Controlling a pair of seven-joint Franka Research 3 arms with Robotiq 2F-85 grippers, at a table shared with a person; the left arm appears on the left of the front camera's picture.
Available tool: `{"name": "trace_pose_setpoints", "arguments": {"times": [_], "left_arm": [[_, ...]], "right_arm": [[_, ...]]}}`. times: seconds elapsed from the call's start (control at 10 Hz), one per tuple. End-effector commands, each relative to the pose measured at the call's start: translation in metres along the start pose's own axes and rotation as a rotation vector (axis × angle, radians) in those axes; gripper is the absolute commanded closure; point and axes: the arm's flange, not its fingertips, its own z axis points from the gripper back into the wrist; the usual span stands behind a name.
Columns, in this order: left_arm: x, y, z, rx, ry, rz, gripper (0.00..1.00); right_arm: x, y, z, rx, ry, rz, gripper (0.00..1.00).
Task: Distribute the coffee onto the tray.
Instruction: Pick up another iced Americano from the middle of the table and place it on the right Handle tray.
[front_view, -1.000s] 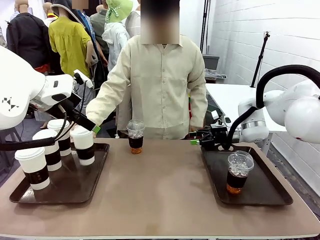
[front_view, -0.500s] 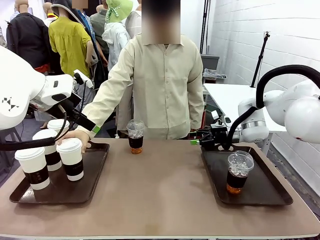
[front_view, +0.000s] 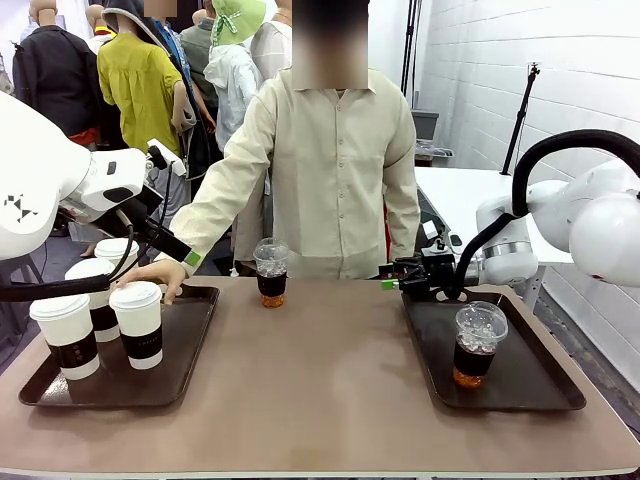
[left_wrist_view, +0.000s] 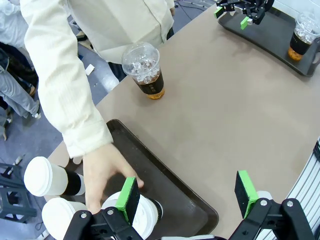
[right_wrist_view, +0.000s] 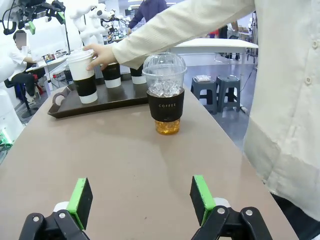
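- Brown-banded white paper cups (front_view: 67, 335) are gathered on the left tray (front_view: 190, 350), well to the left of the lone iced cup (front_view: 271, 272). This iced cup is set on the bare table (front_view: 330, 400) at the person's side.
- One of these white cups (front_view: 138, 323) is touched at its lid by the person's hand (front_view: 155, 275), presumably to settle it on that tray.
- A second iced cup (front_view: 478, 343) is seen on the right tray (front_view: 530, 400), well to the right of the lone one. The lone cup is therefore judged to be the piece not yet given a tray.
- The right gripper (right_wrist_view: 141, 197) is held low, to the right of the lone iced cup and pointed at it. Its jaws are spread wide and nothing is gripped. The cup is framed between the green pads (right_wrist_view: 80, 196) but stands well ahead of them.
- The left gripper (left_wrist_view: 187, 195) is kept above the left tray, left of the lone iced cup, with its jaws apart and empty. One white lid is seen just beneath one pad.
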Motion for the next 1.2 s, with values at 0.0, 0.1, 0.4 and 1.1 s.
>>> {"name": "trace_pose_setpoints", "arguments": {"times": [0.0, 0.1, 0.4, 1.1], "left_arm": [[-0.001, 0.000, 0.000, -0.004, 0.003, 0.001, 0.00], [-0.001, 0.000, 0.000, -0.004, 0.003, 0.001, 0.00], [-0.001, 0.000, 0.000, -0.004, 0.003, 0.001, 0.00], [-0.001, 0.000, 0.000, -0.004, 0.003, 0.001, 0.00]], "right_arm": [[0.003, -0.003, -0.011, -0.004, -0.013, 0.009, 0.00], [0.005, -0.006, -0.020, -0.013, -0.019, 0.013, 0.00], [0.011, -0.017, -0.056, -0.006, -0.013, 0.000, 0.00], [0.014, -0.032, -0.131, -0.032, -0.002, -0.010, 0.00]]}}
